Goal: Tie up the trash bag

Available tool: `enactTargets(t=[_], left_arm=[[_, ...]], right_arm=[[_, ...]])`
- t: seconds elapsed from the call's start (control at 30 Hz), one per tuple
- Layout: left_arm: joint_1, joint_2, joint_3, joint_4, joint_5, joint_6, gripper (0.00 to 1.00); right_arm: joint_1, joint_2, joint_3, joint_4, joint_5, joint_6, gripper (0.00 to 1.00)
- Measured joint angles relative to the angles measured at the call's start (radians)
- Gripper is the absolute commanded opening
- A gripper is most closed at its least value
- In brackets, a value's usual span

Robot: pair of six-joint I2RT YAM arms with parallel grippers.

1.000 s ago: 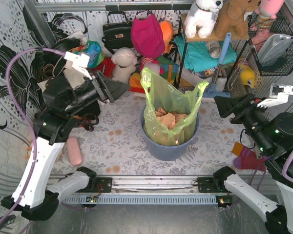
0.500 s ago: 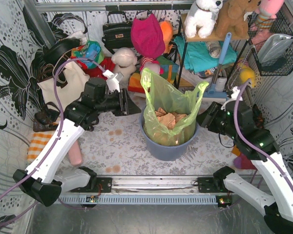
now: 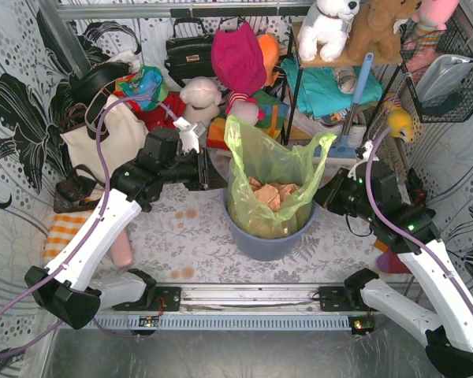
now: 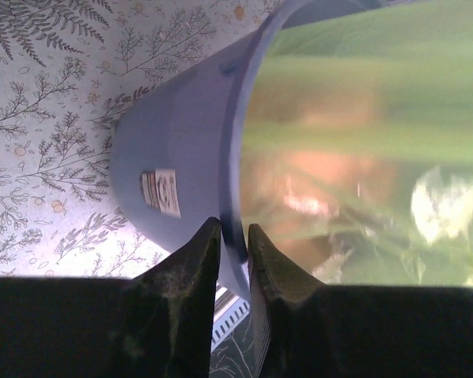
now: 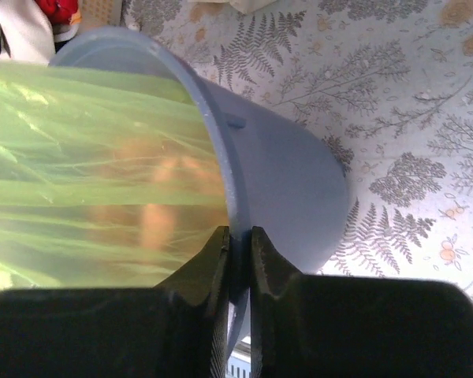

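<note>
The lime-green trash bag (image 3: 272, 161) stands in the blue-grey bin (image 3: 264, 240), its handles up and tan paper (image 3: 268, 193) showing inside. My left gripper (image 3: 211, 169) is at the bag's left side. In the left wrist view its jaws (image 4: 233, 224) stand a narrow slit apart, astride the bin's rim (image 4: 229, 181), with the bag (image 4: 363, 118) on the inner side. My right gripper (image 3: 322, 197) is at the bag's right side. In the right wrist view its jaws (image 5: 239, 230) are pinched together where the bag (image 5: 94, 157) meets the bin's rim (image 5: 221, 173).
A cream tote (image 3: 102, 138) stands at the back left, with plush toys and handbags along the back. A pink object (image 3: 121, 244) and an orange striped cloth (image 3: 63, 232) lie at the left. A shelf with a blue-handled broom (image 3: 356, 94) is at the back right, and a red item (image 3: 394, 256) lies at the right.
Both arms have swung in to the bag's sides and their jaws have narrowed. The bag's top has shifted slightly and is still wide open.
</note>
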Motion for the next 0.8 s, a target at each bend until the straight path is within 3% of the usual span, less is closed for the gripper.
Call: enactTargets(t=[0.17,0.5,0.67,0.8], left_arm=[[0.001,-0.002,-0.001,-0.021,-0.015,-0.002,0.1],[0.004,-0.033,0.047,-0.132,-0.219,0.024,0.04],[0.058,-0.027,0.073,-0.169,-0.283,0.06,0.07],[0.096,-0.004,0.09,-0.164,-0.285,0.088,0.17]], right_arm=[[-0.001,0.043,-0.004,0.062,-0.022,0.002,0.0],[-0.006,0.186,-0.004,0.251,-0.105,-0.01,0.0],[-0.005,0.265,0.0,0.362,-0.144,-0.009,0.13],[-0.005,0.283,0.0,0.393,-0.15,-0.01,0.34]])
